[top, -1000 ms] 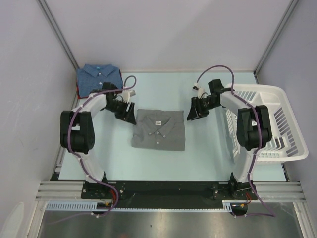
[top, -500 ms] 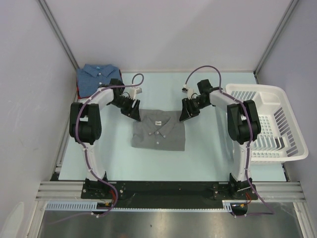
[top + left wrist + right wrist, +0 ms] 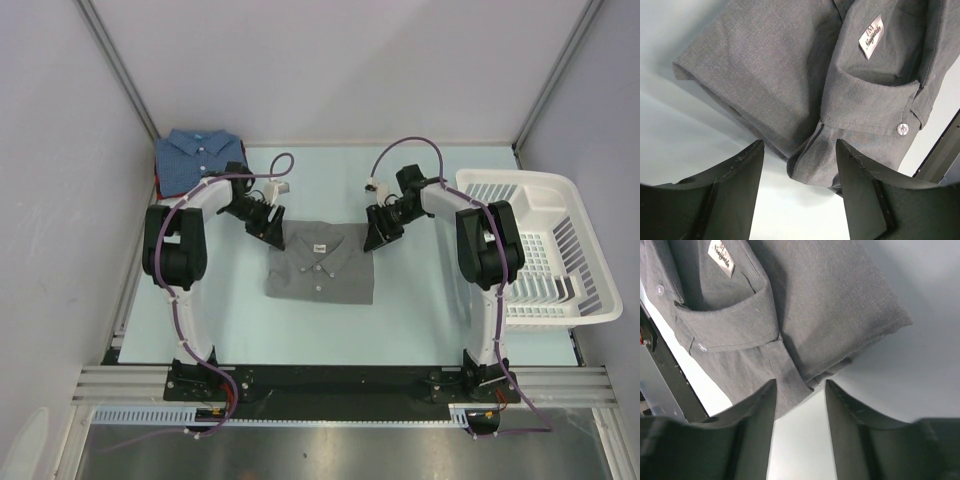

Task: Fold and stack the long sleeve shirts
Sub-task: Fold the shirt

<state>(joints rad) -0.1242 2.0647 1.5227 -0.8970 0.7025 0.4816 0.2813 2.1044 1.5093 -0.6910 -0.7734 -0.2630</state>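
I'm holding my left claw (image 3: pixel 270 232) and right claw (image 3: pixel 374 236) partly open and empty at the collar-end corners of the folded grey shirt (image 3: pixel 322 268) on the desk (image 3: pixel 420 320), probably to lift it onto the blue shirt (image 3: pixel 197 158) far-left of it.

Pale table (image 3: pixel 420 320): folded grey shirt (image 3: pixel 322 265) centre, blue shirt (image 3: pixel 195 160) far-left corner, white basket (image 3: pixel 515 180) right.

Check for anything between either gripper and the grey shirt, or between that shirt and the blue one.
Nothing visible. The left gripper and right gripper hang open at the grey shirt's collar-end corners, over its side edges. Toward the blue shirt, only the left arm itself crosses the way.
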